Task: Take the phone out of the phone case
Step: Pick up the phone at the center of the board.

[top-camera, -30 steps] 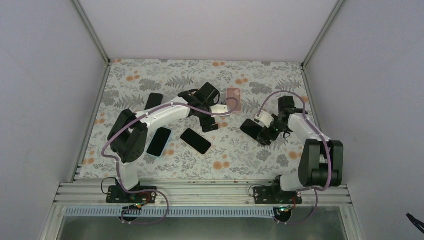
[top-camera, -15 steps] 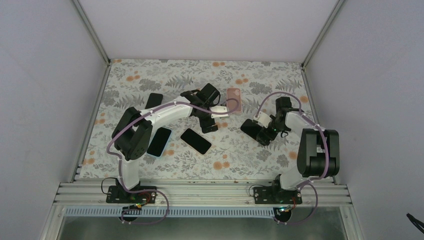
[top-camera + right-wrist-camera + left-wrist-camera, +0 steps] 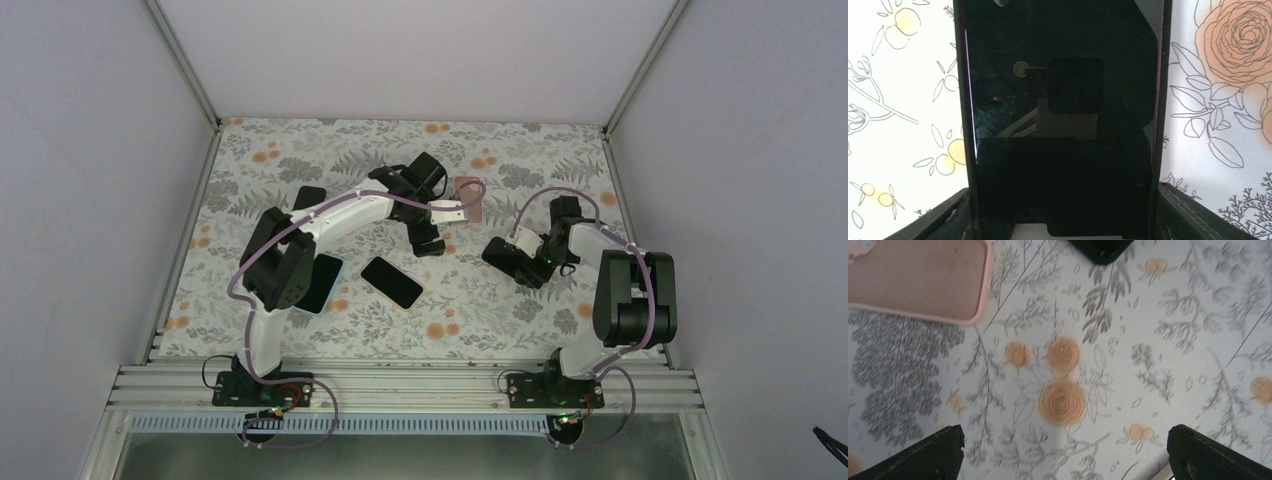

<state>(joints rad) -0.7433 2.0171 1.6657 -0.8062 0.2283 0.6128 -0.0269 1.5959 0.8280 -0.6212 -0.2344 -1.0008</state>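
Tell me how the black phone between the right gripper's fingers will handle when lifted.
The black phone has a glossy face mirroring the camera, so it is probably slick. It lies flat and slab-like: likely rigid, unlikely to roll.

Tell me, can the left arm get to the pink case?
Probably yes. The left arm hangs right beside the pink case, its jaws stand open, and only bare tablecloth lies between them.
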